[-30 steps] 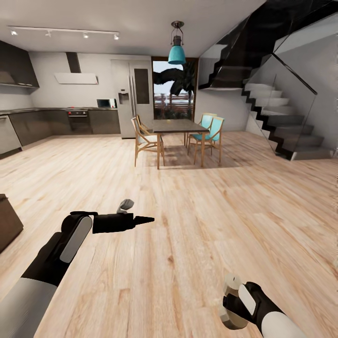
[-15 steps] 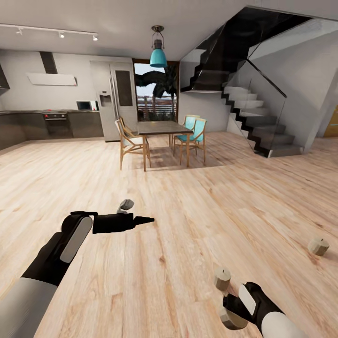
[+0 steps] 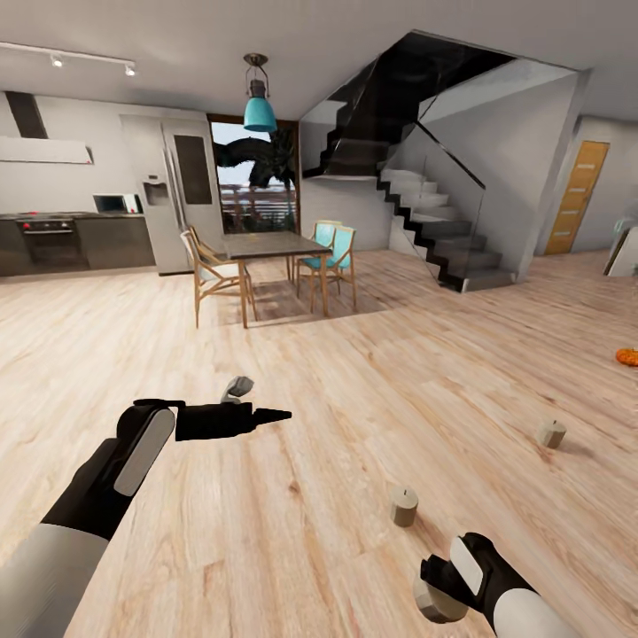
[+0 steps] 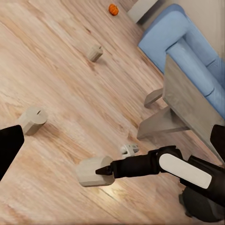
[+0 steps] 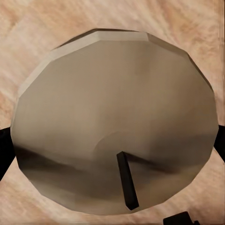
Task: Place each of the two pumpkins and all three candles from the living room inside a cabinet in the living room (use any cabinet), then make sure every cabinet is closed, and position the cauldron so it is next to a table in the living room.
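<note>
A cream candle (image 5: 115,122) sits clamped in the right gripper (image 3: 440,587), evidently bound for a cabinet, while two candles (image 3: 404,506) and a far-right pumpkin (image 3: 627,356) wait on the floor (image 3: 354,399); the left gripper's (image 3: 266,414) spread cannot be judged.

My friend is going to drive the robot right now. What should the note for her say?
Right gripper: shut on a candle.
Left gripper: nothing between its fingers; open or shut is hard to tell.
Two more candles stand on the wooden floor: the near candle just ahead of the right gripper, the far candle further to the right.
One pumpkin lies on the floor at the right edge of the head view.
Done: one candle picked up.
Left: all candles and both pumpkins into a cabinet, cabinets closed, cauldron beside the table.
</note>
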Robot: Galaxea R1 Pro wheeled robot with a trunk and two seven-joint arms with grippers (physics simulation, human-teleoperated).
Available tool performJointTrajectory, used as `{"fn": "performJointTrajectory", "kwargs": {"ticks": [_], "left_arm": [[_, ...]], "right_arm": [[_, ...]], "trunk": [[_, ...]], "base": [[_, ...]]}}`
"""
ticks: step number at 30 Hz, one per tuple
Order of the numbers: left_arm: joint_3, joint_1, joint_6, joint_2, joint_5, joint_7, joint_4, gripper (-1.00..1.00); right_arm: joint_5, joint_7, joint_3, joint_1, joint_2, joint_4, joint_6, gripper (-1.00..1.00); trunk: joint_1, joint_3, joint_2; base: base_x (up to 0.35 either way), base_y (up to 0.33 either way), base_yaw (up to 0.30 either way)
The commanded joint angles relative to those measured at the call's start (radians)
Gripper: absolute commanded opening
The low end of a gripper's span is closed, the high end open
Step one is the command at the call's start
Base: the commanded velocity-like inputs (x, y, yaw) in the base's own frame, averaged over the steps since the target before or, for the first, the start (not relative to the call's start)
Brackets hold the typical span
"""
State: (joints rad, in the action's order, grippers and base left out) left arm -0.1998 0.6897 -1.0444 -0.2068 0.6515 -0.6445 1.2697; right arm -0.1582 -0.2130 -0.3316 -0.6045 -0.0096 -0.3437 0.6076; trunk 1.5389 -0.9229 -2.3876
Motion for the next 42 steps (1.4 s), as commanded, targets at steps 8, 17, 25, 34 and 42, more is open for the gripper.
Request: {"fn": "performJointTrajectory", "kwargs": {"ticks": [8, 17, 25, 34, 42], "left_arm": [[0.0, 0.001, -0.003, 0.0, -0.003, -0.004, 0.0, 1.0], [-0.001, 0.0, -0.003, 0.0, -0.003, -0.004, 0.0, 1.0], [0.0, 0.0, -0.003, -0.001, -0.003, -0.004, -0.001, 1.0], [0.0, 0.0, -0.003, -0.004, -0.003, -0.004, 0.0, 1.0], [-0.001, 0.0, -0.003, -0.003, -0.004, -0.004, -0.001, 1.0]], "right_arm": [[-0.012, -0.008, -0.001, -0.001, 0.0, -0.001, 0.003, -1.0], [-0.012, -0.008, -0.001, -0.001, 0.0, -0.001, 0.003, -1.0], [-0.012, -0.008, -0.001, -0.001, 0.0, -0.001, 0.003, -1.0], [-0.012, -0.008, -0.001, -0.001, 0.0, -0.001, 0.003, -1.0], [-0.012, -0.008, -0.001, -0.001, 0.0, -0.001, 0.003, -1.0]], "trunk": [[0.0, 0.005, 0.0], [0.0, 0.012, 0.0], [0.0, 0.019, 0.0], [0.0, 0.026, 0.0], [0.0, 0.032, 0.0]], "base": [[-0.011, 0.029, -0.27], [-0.001, 0.017, -0.27], [0.0, 0.097, -0.27], [0.0, 0.075, -0.27], [0.0, 0.006, -0.27]]}}
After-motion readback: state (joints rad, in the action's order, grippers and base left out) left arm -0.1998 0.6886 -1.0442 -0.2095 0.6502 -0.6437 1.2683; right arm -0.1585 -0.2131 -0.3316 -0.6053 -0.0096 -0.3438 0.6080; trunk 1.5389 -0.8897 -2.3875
